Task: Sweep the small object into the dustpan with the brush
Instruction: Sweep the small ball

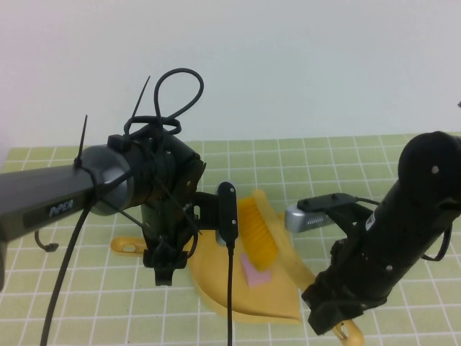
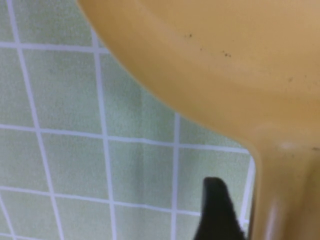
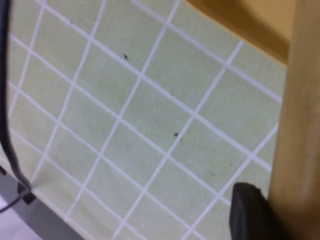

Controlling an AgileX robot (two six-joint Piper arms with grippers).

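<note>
The yellow dustpan (image 1: 220, 288) lies on the green grid mat, its thin handle running left to a holed end (image 1: 128, 246). The small pink object (image 1: 253, 271) rests inside the pan, right under the yellow-orange bristles of the brush (image 1: 258, 234). The brush handle slants down to my right gripper (image 1: 333, 317), which is shut on it; a black finger (image 3: 250, 212) presses against the handle (image 3: 300, 125). My left gripper (image 1: 164, 268) hangs over the dustpan handle (image 2: 287, 200). Its visible finger (image 2: 217, 212) stands just off the handle, with a sliver of mat between them.
The green mat (image 1: 72, 288) with white lines covers the table up to a white wall. The mat's edge and a grey table border (image 3: 35, 220) with a dark cable show in the right wrist view. The left arm's cables (image 1: 65, 288) hang over the mat's left part.
</note>
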